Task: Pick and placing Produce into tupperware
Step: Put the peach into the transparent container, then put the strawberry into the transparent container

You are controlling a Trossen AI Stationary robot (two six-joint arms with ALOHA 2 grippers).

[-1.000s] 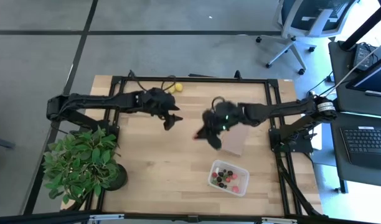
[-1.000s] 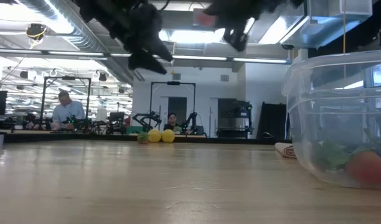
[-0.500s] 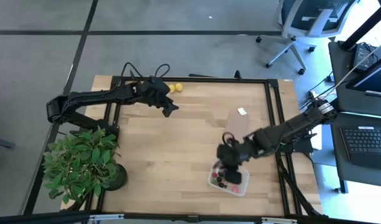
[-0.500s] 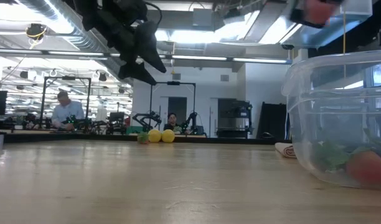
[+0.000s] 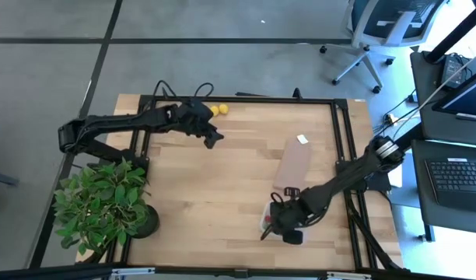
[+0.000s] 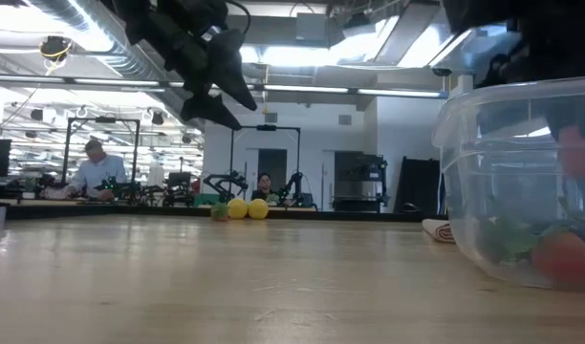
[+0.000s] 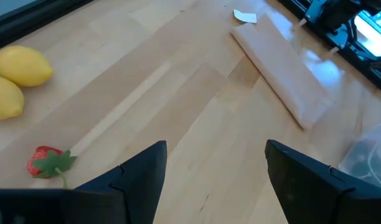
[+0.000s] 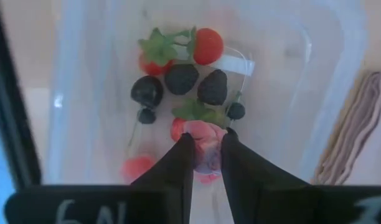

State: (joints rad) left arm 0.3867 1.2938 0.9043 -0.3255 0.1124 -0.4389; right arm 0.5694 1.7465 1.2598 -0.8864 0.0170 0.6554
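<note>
1. While the right gripper [image 8: 205, 163] reached down inside the tupperware [image 8: 327, 93], its fingers [image 8: 175, 168] were pinched on a red fruit piece [image 8: 203, 149].
2. Just beyond its fingertips lay more produce on the container floor: three blackberry pieces [image 8: 181, 79], a red berry [image 8: 207, 45] with green leaves, and another red piece [image 8: 138, 167] off to one side.
3. Seen from above, that gripper [image 5: 278, 226] covered most of the tupperware [image 5: 299, 236], with the folded pinkish-brown cloth [image 5: 293, 166] just behind its arm.
4. Across the table from it, the left gripper [image 5: 211, 138] hovered above the wood, its fingers [image 7: 141, 174] spread apart and holding nothing.
5. Ahead of the left gripper a strawberry [image 7: 46, 161] lay on the table [image 7: 178, 112], close to one fingertip, and two lemons [image 7: 16, 78] sat side by side a little farther on.
6. Those lemons [image 5: 218, 110] were just beside the left gripper, by the table's far edge.
7. Beneath the left arm's base stood a potted plant [image 5: 106, 206].
</note>
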